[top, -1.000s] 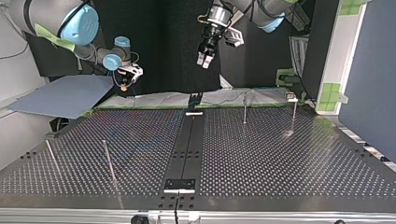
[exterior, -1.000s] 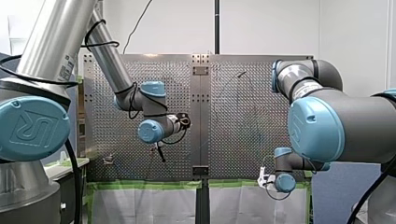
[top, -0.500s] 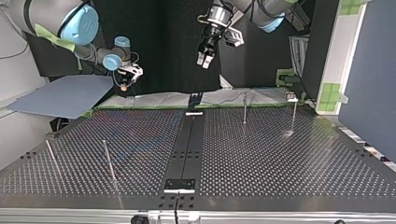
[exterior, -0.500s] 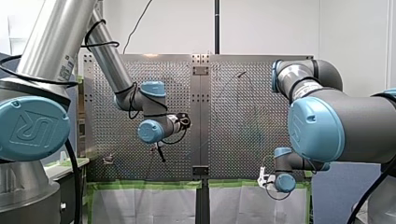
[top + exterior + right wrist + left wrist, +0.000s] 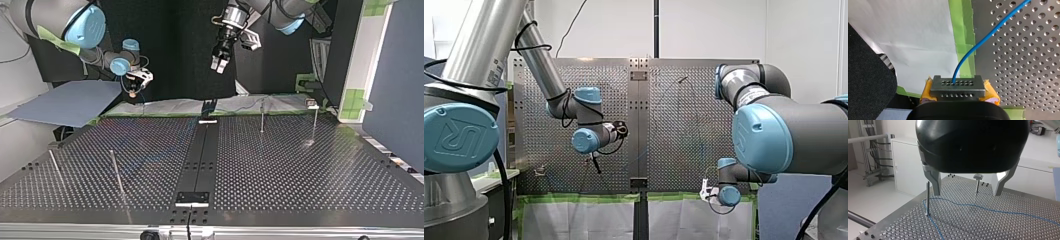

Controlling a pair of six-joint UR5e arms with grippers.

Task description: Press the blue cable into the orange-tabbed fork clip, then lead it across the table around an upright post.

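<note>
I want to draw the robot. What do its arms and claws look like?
My left arm and my right arm are silver-grey tubes with round blue caps and black cables. My left claw is black with metal fingers; my right claw has yellow pads.

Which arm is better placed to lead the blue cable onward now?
Likely right. My right gripper is shut on the blue cable; my left gripper hangs open above the table, holding nothing.
</note>
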